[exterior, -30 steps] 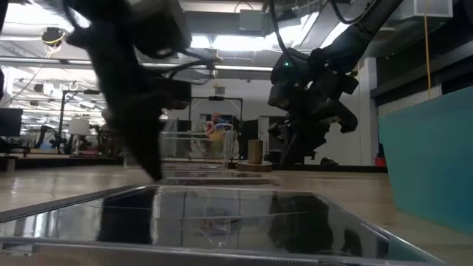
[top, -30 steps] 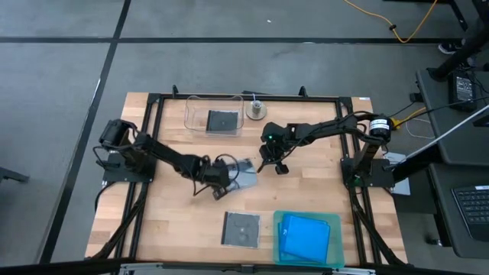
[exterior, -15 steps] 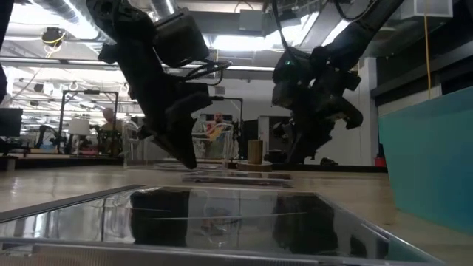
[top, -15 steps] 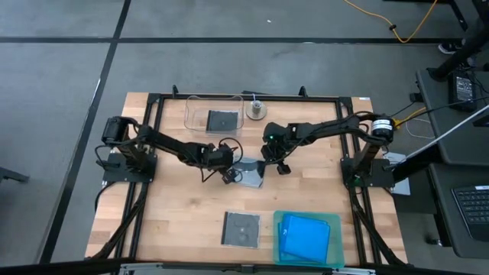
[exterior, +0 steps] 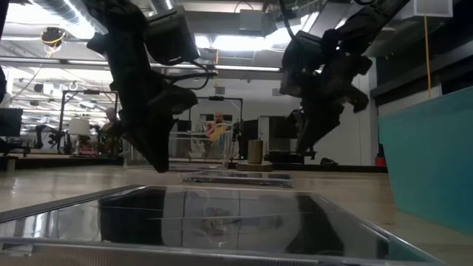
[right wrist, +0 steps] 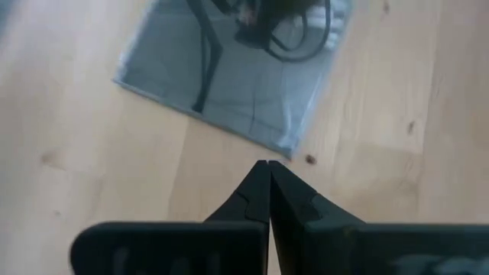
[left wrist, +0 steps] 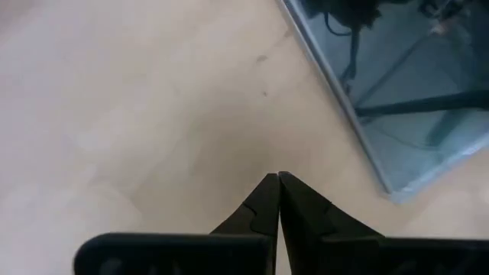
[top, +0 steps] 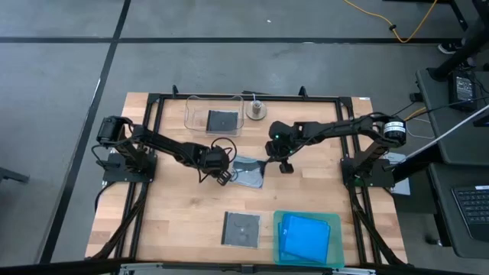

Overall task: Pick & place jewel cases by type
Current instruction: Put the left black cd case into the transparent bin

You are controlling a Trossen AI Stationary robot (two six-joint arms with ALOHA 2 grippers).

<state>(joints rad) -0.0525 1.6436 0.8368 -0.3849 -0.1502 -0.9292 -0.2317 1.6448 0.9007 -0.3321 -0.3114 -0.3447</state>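
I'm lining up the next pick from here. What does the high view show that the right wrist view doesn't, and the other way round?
Only the high view shows the clear tub with one grey case inside, another grey case on the wood, the blue cases in the teal tray, and the left gripper. Only the right wrist view shows the right gripper shut and empty up close. Both show the centre case lying flat on the table.

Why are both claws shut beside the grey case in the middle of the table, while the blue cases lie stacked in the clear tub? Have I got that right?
Not quite. The blue cases lie in the teal-green tray, as the high view shows; the clear tub holds one grey case. The rest stands: the left claw and right claw are shut beside the middle grey case.
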